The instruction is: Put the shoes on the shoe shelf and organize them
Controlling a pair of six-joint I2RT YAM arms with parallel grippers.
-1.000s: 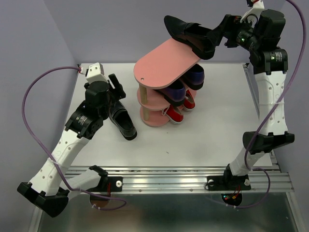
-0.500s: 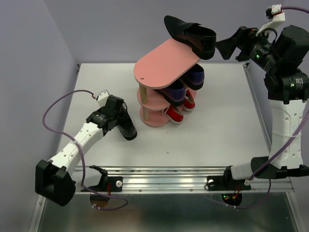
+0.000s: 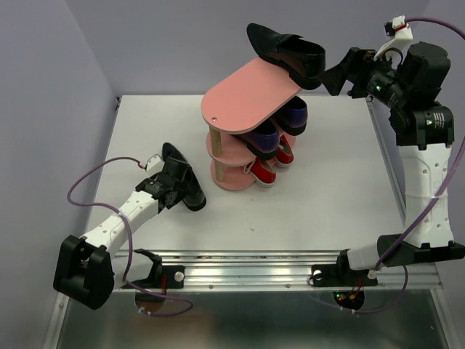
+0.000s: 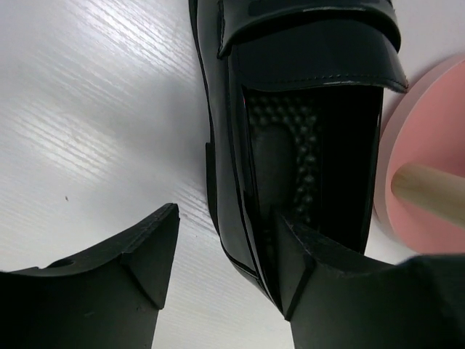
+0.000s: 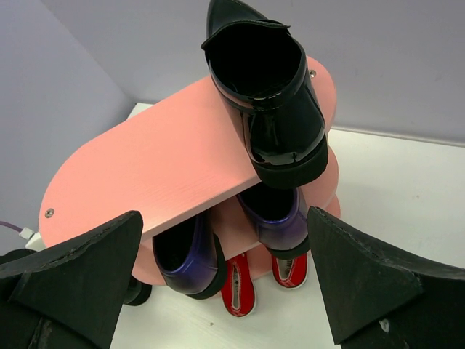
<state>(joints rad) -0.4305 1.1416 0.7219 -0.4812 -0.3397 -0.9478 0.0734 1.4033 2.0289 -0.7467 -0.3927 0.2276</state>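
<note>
Left claw (image 4: 225,222) (spread) has sunk to the black loafer (image 4: 312,131), straddling its side.

The shelf (image 3: 247,98) is pink, the loafers (image 3: 287,54) glossy black, one pair (image 3: 265,137) dark purple, the sneakers (image 3: 265,171) red, the table (image 3: 320,196) white.

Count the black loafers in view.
2. One loafer atop the shelf; other loafer on the table, left gripper open astride its side wall. None looks hidden.

Top tier half free
A black loafer (image 3: 287,52) fills the far end of the shoe shelf (image 3: 240,102); its near half lies bare.
</note>
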